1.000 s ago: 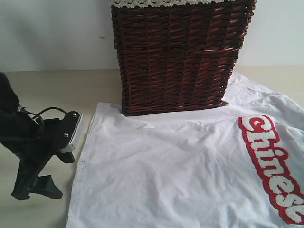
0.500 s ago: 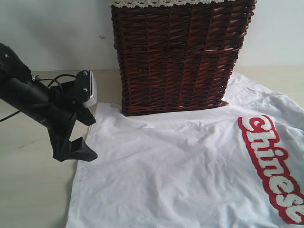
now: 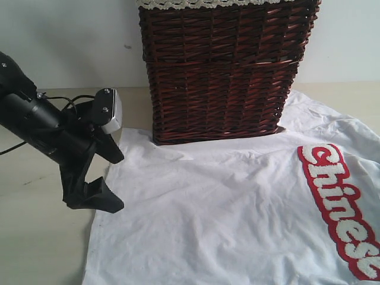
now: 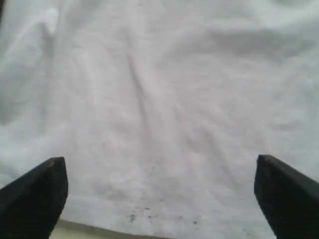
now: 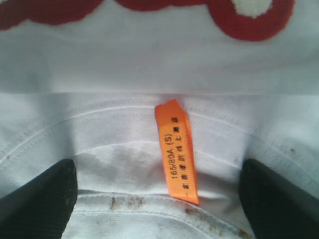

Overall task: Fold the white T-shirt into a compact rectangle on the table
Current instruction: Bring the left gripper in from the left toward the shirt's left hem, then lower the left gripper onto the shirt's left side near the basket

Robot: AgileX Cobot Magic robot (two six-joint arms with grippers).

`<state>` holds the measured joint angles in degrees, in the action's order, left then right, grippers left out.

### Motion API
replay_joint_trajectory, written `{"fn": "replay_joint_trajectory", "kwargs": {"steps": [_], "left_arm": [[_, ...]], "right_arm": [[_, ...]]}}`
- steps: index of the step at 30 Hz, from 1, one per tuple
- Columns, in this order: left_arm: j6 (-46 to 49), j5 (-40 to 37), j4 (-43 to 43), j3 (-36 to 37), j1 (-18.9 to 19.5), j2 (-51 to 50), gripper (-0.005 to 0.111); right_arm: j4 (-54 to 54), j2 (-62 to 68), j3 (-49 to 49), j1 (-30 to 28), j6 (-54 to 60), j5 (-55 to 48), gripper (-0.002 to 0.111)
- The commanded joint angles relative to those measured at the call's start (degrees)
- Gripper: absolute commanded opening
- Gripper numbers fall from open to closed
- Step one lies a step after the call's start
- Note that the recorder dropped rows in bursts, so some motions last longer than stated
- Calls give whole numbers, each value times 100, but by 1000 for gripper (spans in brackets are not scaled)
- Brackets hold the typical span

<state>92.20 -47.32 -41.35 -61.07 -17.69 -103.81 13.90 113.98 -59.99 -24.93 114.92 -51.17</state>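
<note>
White T-shirt (image 3: 237, 202) runs off frame (wicker basket (image 3: 219, 71) cropped too).

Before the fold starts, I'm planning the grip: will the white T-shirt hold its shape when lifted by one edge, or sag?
Probably sag: the T-shirt lies flat with soft wrinkles, so a lifted edge would likely droop. It looks thin, so likely light. Pushed, it may bunch up rather than slide across the table.
</note>
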Motion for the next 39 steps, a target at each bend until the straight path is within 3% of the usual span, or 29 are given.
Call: {"fn": "replay_joint_trajectory", "kwargs": {"steps": [1,8,12,18,21,25,32,39], "left_arm": [[-316,-462,179,-36,-25,44,105],[-580,-648,200,-36,-25,30,105],[-179,-535,287,-36,-25,-186,105],[-6,42,1651,-36,-146,-514,105],[83,695,2159,-36,-240,-641,105],[26,977,2037,-36,-355,-668,105],[-149,100,1657,-36,-427,-672,105],[-138,463,1506,-36,-427,-710,105]], "right_arm": [[-389,305,183,-35,-115,54,84],[-389,305,183,-35,-115,54,84],[-389,305,183,-35,-115,54,84],[-389,305,183,-35,-115,54,84],[-389,305,183,-35,-115,54,84],[-390,305,183,-35,-115,43,84],[-390,305,183,-35,-115,43,84],[-390,305,183,-35,-115,43,84]]}}
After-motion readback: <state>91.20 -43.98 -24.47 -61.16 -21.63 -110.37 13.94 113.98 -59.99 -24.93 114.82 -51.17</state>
